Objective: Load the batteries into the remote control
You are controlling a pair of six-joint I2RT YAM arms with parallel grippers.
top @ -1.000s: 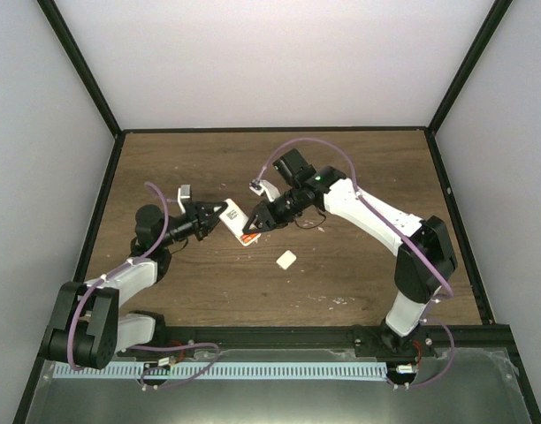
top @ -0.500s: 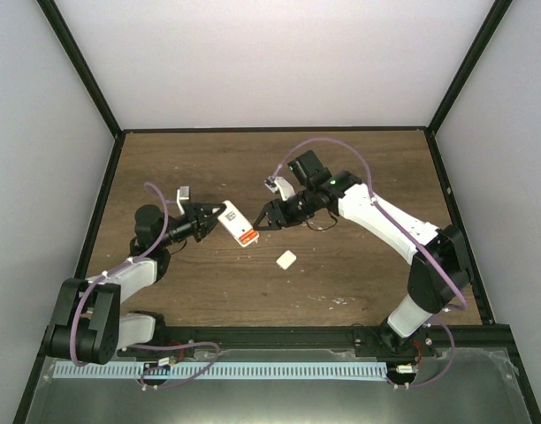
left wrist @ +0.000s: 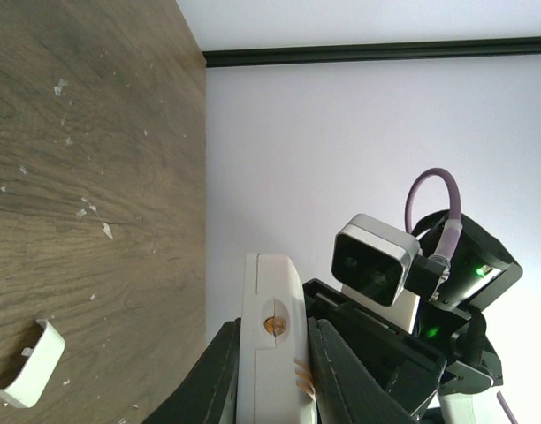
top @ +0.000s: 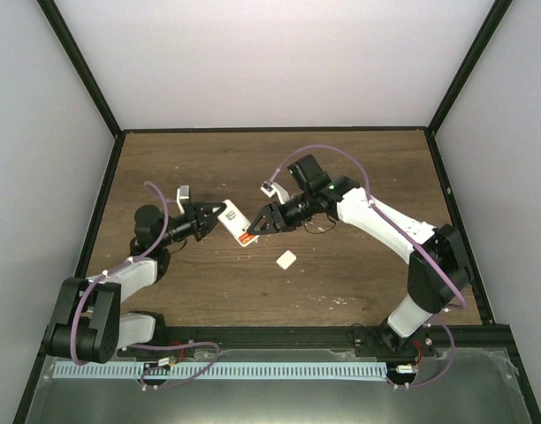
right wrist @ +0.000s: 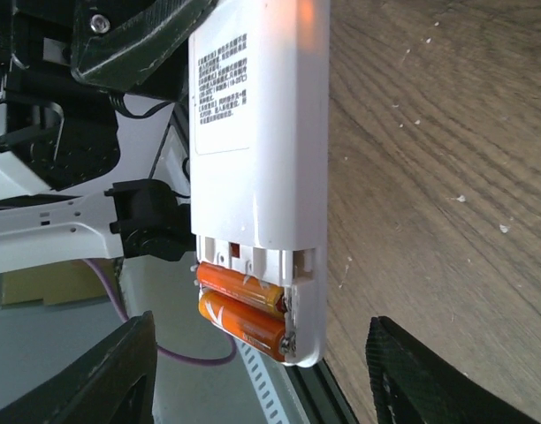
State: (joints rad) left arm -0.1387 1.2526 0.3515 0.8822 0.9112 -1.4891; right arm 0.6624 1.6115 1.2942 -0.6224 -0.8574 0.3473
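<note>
My left gripper point(top: 216, 220) is shut on the white remote control point(top: 233, 221) and holds it above the table, back side up. In the left wrist view its dark fingers point(left wrist: 216, 375) clamp the remote control point(left wrist: 270, 353) by its front and back faces. Two orange batteries point(right wrist: 244, 309) lie side by side in the uncovered recess at the end of the remote control point(right wrist: 257, 132). They show as an orange patch, the batteries point(top: 247, 237), from above. My right gripper point(top: 257, 224) is open at that end; its fingers point(right wrist: 120, 380) stand wide on either side without touching.
The small white battery cover point(top: 286, 259) lies on the wooden table point(top: 359, 177) just right of and below the remote, also seen as the cover point(left wrist: 27, 375). Pale specks dot the wood. Dark frame posts and white walls close in the table.
The right gripper let go with jaws widening, backed off to the right, then came back to the remote's battery end. Left gripper and remote stayed put.
</note>
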